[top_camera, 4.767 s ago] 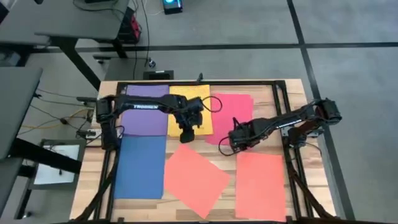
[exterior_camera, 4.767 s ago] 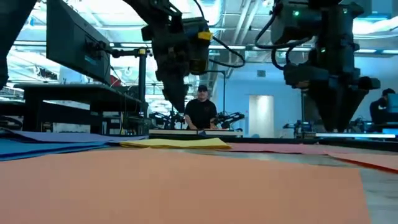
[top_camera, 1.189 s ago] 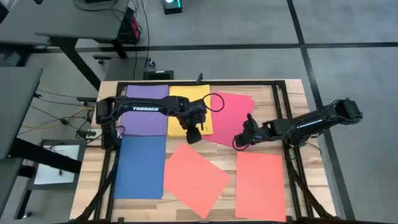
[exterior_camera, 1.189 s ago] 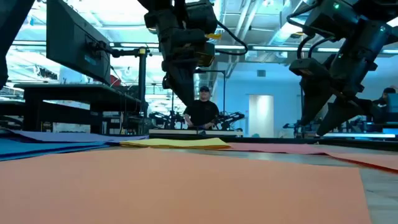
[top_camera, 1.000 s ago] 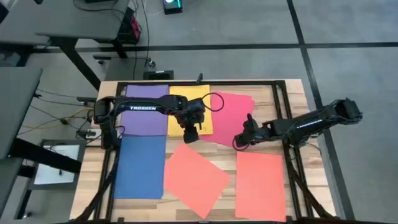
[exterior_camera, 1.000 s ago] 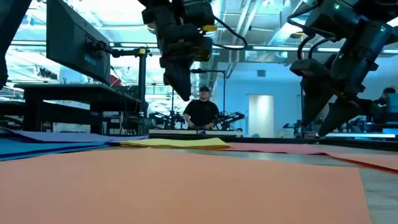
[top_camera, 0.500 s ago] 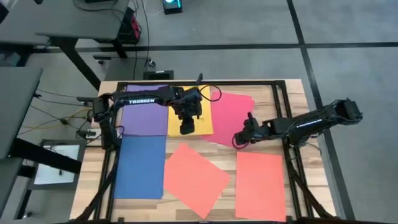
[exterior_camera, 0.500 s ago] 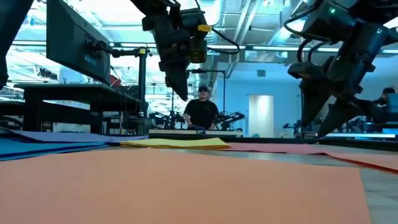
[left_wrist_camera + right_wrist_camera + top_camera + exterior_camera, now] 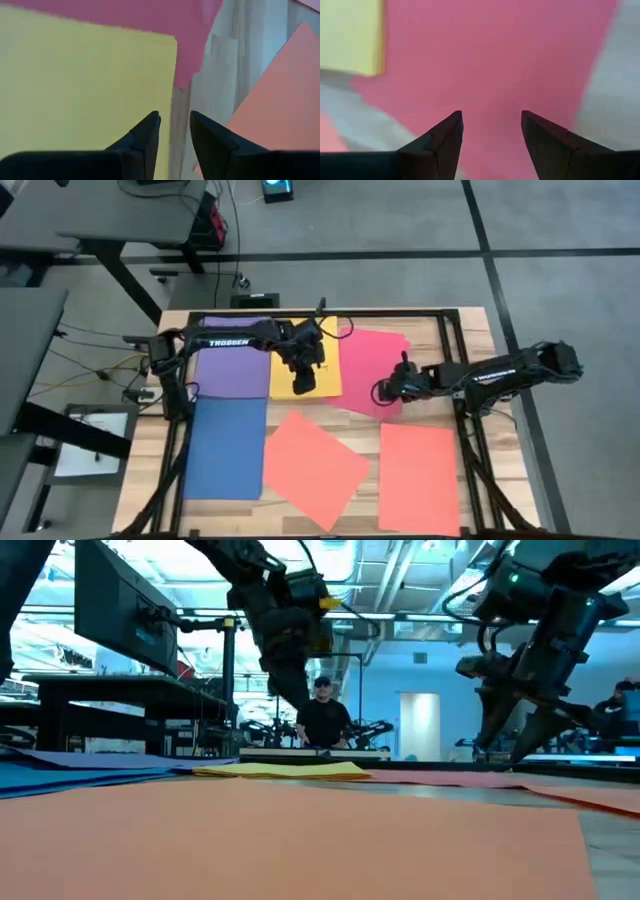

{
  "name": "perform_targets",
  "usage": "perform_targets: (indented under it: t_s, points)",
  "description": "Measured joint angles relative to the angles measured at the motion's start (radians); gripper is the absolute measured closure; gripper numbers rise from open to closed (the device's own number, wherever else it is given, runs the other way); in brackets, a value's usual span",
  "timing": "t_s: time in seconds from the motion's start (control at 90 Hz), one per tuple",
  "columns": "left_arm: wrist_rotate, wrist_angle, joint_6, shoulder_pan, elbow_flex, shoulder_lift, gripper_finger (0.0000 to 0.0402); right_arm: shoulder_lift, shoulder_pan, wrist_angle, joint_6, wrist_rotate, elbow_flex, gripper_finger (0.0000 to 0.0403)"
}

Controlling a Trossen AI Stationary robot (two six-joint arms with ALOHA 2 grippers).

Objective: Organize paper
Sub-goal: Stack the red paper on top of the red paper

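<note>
Left gripper (image 9: 303,385), fingers slightly parted and empty, hovers over the yellow sheet's (image 9: 292,356) near corner. Right gripper (image 9: 381,392), spread and empty, hangs above the adjacent red-pink sheet (image 9: 370,360).

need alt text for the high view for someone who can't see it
Six coloured sheets lie on a wooden table: purple, yellow and pink along the far side, blue and two orange in front. The left gripper hangs over yellow, the right gripper over pink, jaws open.
</note>
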Motion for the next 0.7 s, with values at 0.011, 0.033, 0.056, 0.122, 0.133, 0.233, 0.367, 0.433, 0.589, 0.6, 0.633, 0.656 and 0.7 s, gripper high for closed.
perform_targets:
  t_s: [0.011, 0.033, 0.056, 0.122, 0.133, 0.233, 0.367, 0.433, 0.589, 0.6, 0.633, 0.656, 0.7]
  points:
    - [0.0, 0.009, -0.011, -0.001, -0.009, 0.001, 0.0308, 0.0, -0.002, -0.007, -0.005, 0.0, 0.0, 0.0211]
    - [0.0, 0.026, -0.035, -0.003, -0.026, 0.004, 0.0308, 0.0, -0.006, -0.023, -0.009, -0.001, 0.0, 0.0211]
    - [0.0, 0.04, -0.058, -0.006, -0.04, 0.008, 0.0308, 0.0, -0.01, -0.04, -0.013, -0.004, 0.0, 0.0211]
    - [-0.003, 0.08, -0.115, -0.01, -0.084, 0.015, 0.0308, 0.0, -0.022, -0.083, -0.03, -0.018, -0.001, 0.0211]
    - [-0.004, 0.091, -0.124, -0.011, -0.09, 0.015, 0.0308, 0.0, -0.025, -0.087, -0.037, -0.022, -0.001, 0.0211]
    - [-0.007, 0.224, -0.195, -0.032, -0.11, 0.039, 0.0308, 0.0, -0.044, -0.068, -0.112, -0.08, -0.013, 0.0211]
    - [-0.009, 0.271, -0.248, -0.091, -0.096, 0.082, 0.0308, 0.0, -0.042, 0.019, -0.145, -0.157, -0.048, 0.0211]
    - [-0.007, 0.275, -0.267, -0.134, -0.098, 0.114, 0.0308, 0.0, -0.032, 0.065, -0.147, -0.158, -0.068, 0.0211]
    - [-0.054, 0.309, -0.354, -0.217, -0.099, 0.147, 0.0308, 0.0, -0.022, 0.16, -0.223, -0.159, -0.071, 0.0211]
    - [-0.058, 0.309, -0.359, -0.221, -0.099, 0.147, 0.0308, 0.0, -0.023, 0.169, -0.231, -0.159, -0.071, 0.0211]
    - [-0.064, 0.302, -0.372, -0.229, -0.099, 0.148, 0.0308, -0.001, -0.023, 0.2, -0.249, -0.159, -0.072, 0.0211]
    - [-0.066, 0.298, -0.381, -0.232, -0.099, 0.148, 0.0308, -0.001, -0.024, 0.225, -0.256, -0.159, -0.072, 0.0211]
    - [-0.07, 0.298, -0.394, -0.238, -0.099, 0.148, 0.0308, 0.004, -0.023, 0.278, -0.265, -0.162, -0.071, 0.0211]
